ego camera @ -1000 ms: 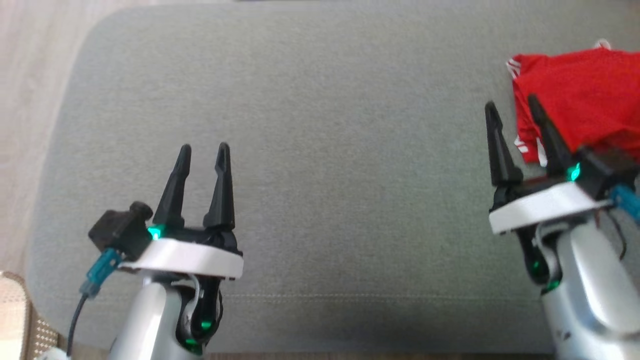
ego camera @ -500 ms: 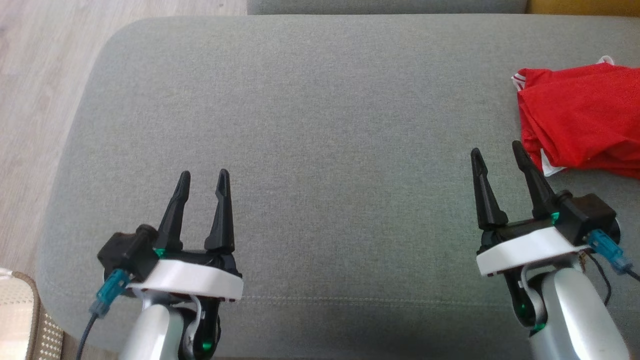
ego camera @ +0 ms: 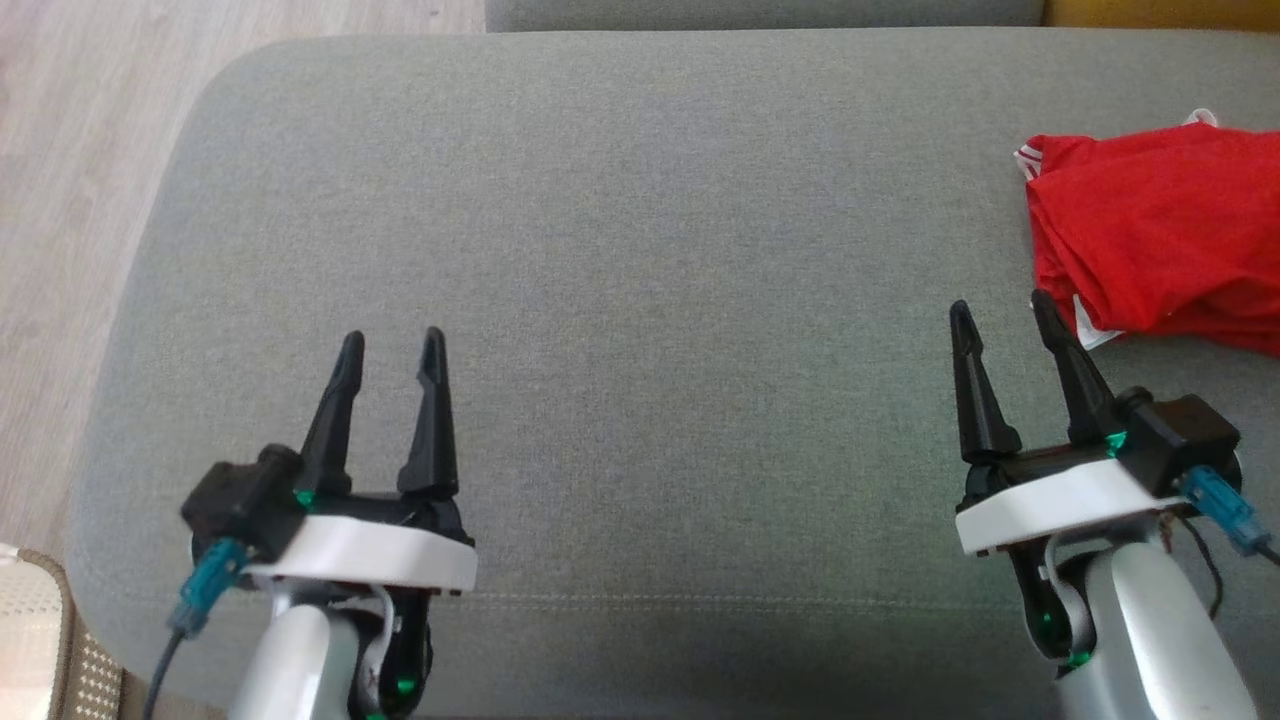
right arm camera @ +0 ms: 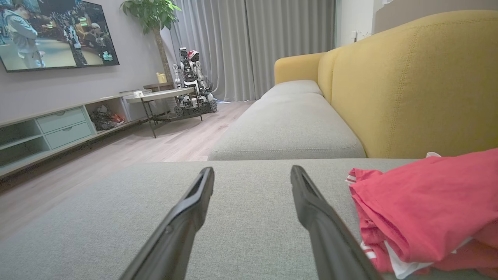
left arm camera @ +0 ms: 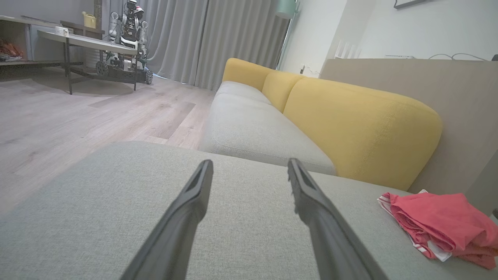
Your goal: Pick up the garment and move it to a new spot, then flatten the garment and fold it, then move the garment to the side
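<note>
1. One grey cushion (ego camera: 640, 200) spreads wide in the head view, its seam running along the front edge.
2. Over the cushion's front-left part hovers the left gripper (ego camera: 392, 338), pointing toward the cushion's back edge. Its two dark fingers stand spread apart, with bare grey fabric between them in the left wrist view.
3. Over the cushion's front-right part hovers the right gripper (ego camera: 1001, 303), pointing the same way. Its fingers are likewise splayed wide and pinch nothing.
4. On the cushion's right side, toward the back, lies the garment (ego camera: 1160, 230). It is red cloth with white striped trim, folded into a compact bundle and running past the head view's right border. In the right wrist view a strip of grey cushion shows between it and the right gripper's outer finger.
5. Beyond the cushion's back edge a second grey seat (right arm camera: 288, 128) continues, with a yellow backrest (left arm camera: 362, 128) rising along its right.
6. Off the cushion's left side is pale wooden floor (ego camera: 60, 150). Far beyond the cushion's back-left stand a low table (right arm camera: 159, 95) and another wheeled robot (right arm camera: 190, 85) before grey curtains (right arm camera: 272, 46).
</note>
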